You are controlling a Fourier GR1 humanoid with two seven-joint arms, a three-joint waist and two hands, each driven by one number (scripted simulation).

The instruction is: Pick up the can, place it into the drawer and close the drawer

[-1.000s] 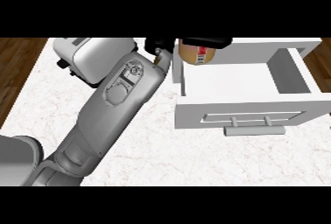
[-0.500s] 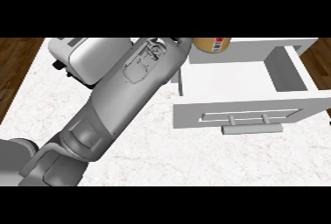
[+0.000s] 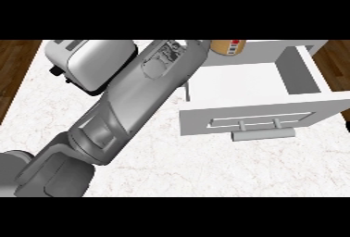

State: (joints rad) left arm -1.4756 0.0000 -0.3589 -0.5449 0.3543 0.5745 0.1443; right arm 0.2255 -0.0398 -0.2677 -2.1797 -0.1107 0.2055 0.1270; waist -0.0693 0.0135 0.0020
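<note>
The can (image 3: pixel 229 46), tan with a white and red label, shows only partly at the view's top edge, over the back of the open white drawer (image 3: pixel 301 76). My left forearm (image 3: pixel 147 88) runs from the lower left up to the top edge and ends right beside the can. The hand itself is cut off by the top edge, so how it meets the can is hidden. The drawer's inside is bare, and its front panel with the bar handle (image 3: pixel 263 134) faces me. A black sliver of my right hand shows at the right edge.
A silver toaster (image 3: pixel 92 58) stands at the back left of the white marble counter (image 3: pixel 226 171), partly behind my forearm. Dark wood floor shows past the counter's left and right edges.
My left arm has stretched farther up and right, carrying the can from the drawer's left rim to over its back. The black hand seen on the can a second ago has left the view.
</note>
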